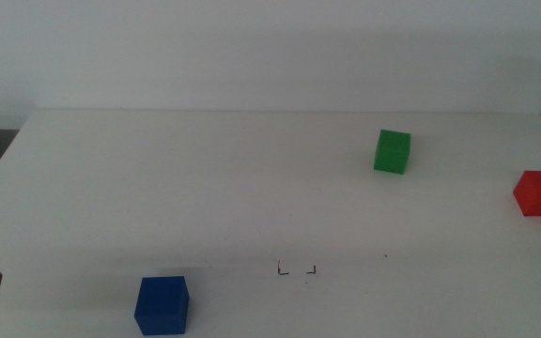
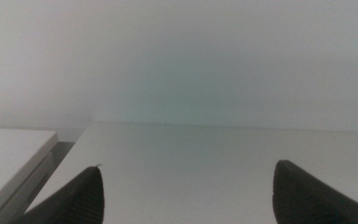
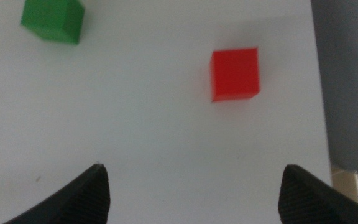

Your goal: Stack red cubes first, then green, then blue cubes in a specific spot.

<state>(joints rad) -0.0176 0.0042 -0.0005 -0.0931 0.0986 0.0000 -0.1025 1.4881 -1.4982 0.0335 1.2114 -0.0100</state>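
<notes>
Red matte solid cube (image 3: 235, 74) is looking light, rigid; right gripper (image 3: 191, 193), jaws spread, is facing its flat sides.

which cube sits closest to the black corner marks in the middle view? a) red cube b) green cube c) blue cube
c: the blue cube lies just left of the corner marks, while the green cube and red cube sit farther off to the right.

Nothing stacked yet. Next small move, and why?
Probably lower the right pincer onto the red cube: red goes first, it lies apart from the marked spot, and that open pincer already looks down on it.
</notes>
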